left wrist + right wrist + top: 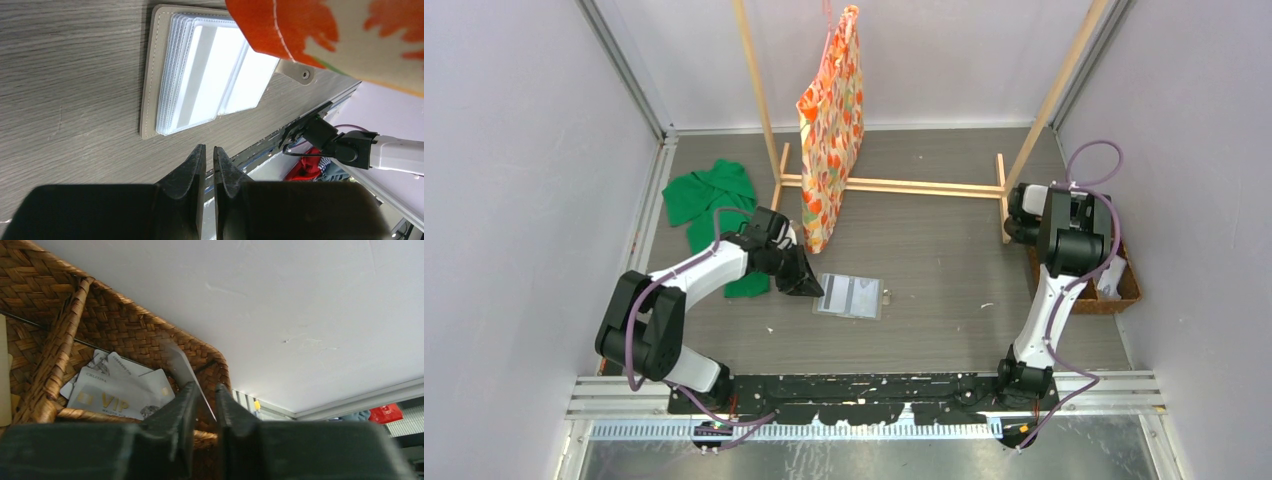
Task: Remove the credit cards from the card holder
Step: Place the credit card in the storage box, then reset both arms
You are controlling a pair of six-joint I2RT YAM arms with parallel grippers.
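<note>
The grey card holder (849,296) lies open on the table, pale pocket panels up; it also shows in the left wrist view (200,75). My left gripper (809,285) is just left of it, shut and empty (209,150). My right gripper (204,387) hangs over the brown wicker basket (130,325) at the right edge of the table (1124,295). Its jaws stand slightly apart. A pale card (182,365) slants between them, leaning on the left finger only. Several white cards (115,395) lie in the basket.
A wooden rack (894,185) stands at the back with an orange patterned bag (832,120) hanging close above my left gripper; it also shows in the left wrist view (340,30). A green cloth (709,195) lies at the back left. Walls close in both sides.
</note>
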